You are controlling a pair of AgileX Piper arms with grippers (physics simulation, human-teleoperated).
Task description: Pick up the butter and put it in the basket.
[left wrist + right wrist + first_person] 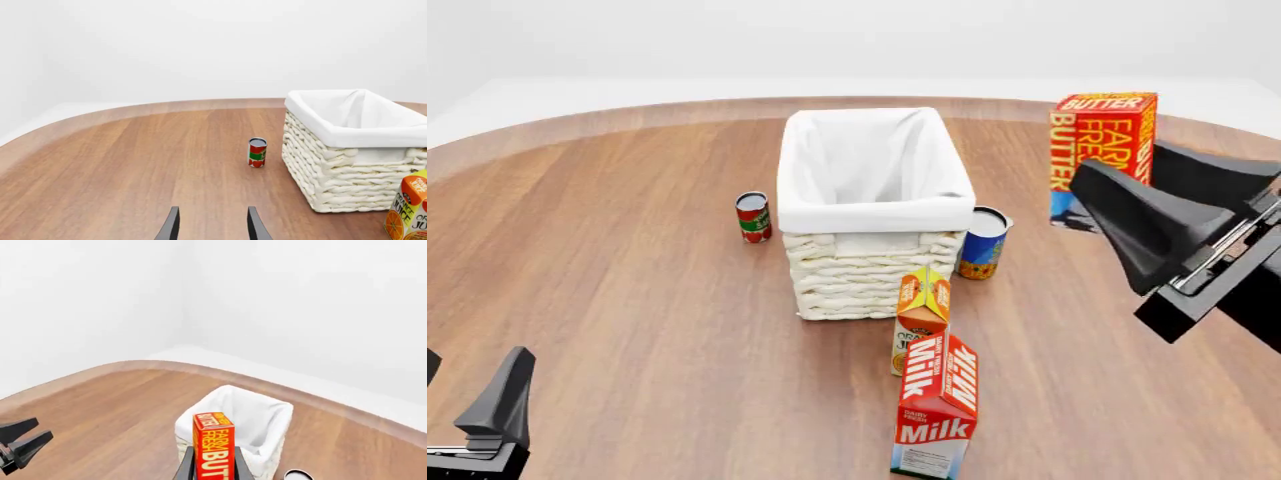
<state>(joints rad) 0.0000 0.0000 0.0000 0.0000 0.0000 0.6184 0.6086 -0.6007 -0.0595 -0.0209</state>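
The butter (1104,140) is a red-orange box with yellow lettering, held upright in the air to the right of the basket (861,270). My right gripper (1114,178) is shut on it. In the right wrist view the butter (213,450) sits between the fingers (188,466), with the white-lined basket (267,415) beyond and below it. My left gripper (487,415) is low at the near left, open and empty. Its fingers (171,226) point over bare table, with the basket (347,170) off to one side.
A small red tomato can (753,216) stands left of the basket and shows in the left wrist view (257,152). A blue-orange can (984,242) stands at the basket's right. An orange juice carton (922,305) and a Milk carton (937,408) stand in front of the basket.
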